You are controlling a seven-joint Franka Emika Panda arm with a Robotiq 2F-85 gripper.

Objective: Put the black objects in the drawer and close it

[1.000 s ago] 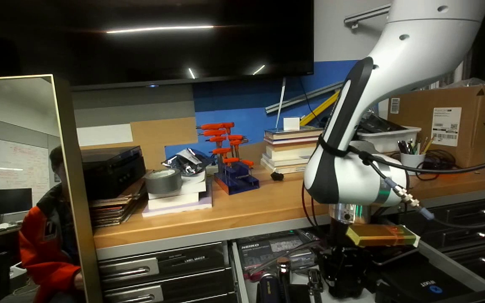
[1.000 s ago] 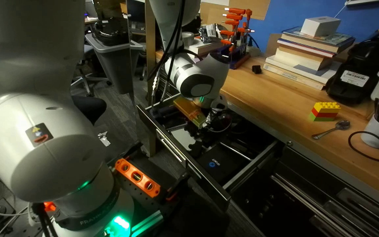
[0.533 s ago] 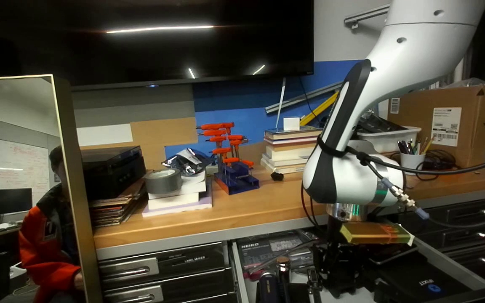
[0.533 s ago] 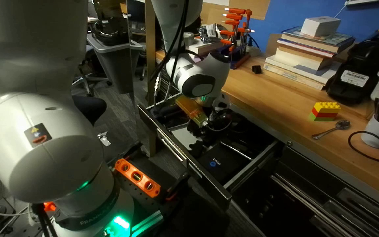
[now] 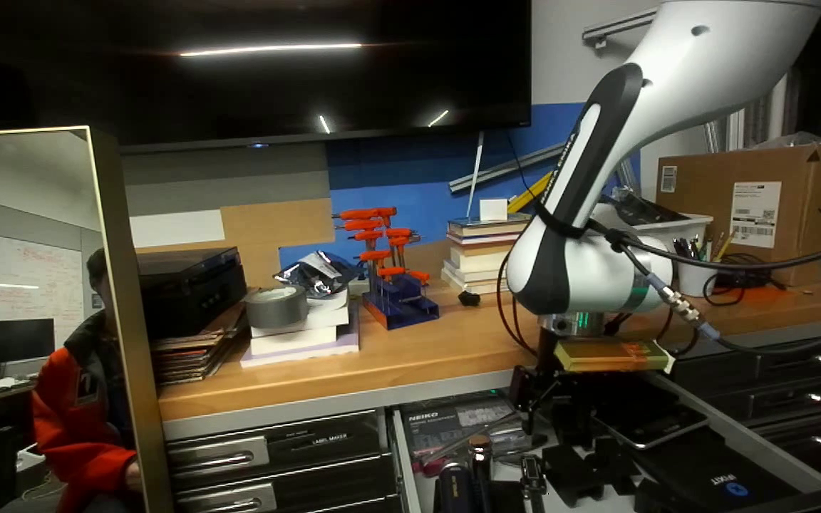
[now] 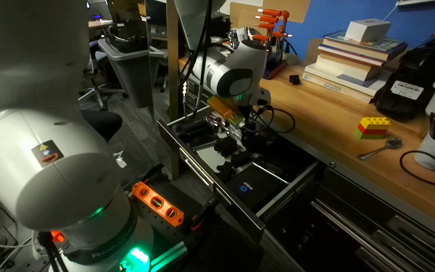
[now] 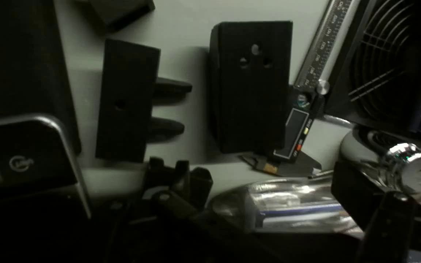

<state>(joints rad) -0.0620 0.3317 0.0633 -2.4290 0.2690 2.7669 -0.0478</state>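
Note:
The drawer (image 6: 289, 187) stands pulled out in both exterior views. On its pale floor the wrist view shows a black block with three holes (image 7: 250, 87) and, beside it, a black block with two prongs (image 7: 128, 100). Part of a further black piece (image 7: 122, 11) shows at the top edge. A small black item (image 6: 294, 79) sits on the worktop near the books. My gripper (image 7: 270, 184) hangs over the back part of the drawer, with its fingers (image 7: 201, 180) wide apart and nothing held between them. Both blocks lie apart from it.
A caliper (image 7: 298, 124), a clear-wrapped item (image 7: 298, 208) and a black case (image 6: 253, 187) also lie in the drawer. The worktop (image 6: 308, 117) edge runs close behind the gripper. It bears a book stack (image 6: 353, 64), toy bricks (image 6: 373, 127), a spoon (image 6: 381, 148) and a pen cup (image 6: 431, 151).
My gripper has risen and shifted back toward the worktop. Its fingers have spread, and the black blocks it had hidden now show on the drawer floor.

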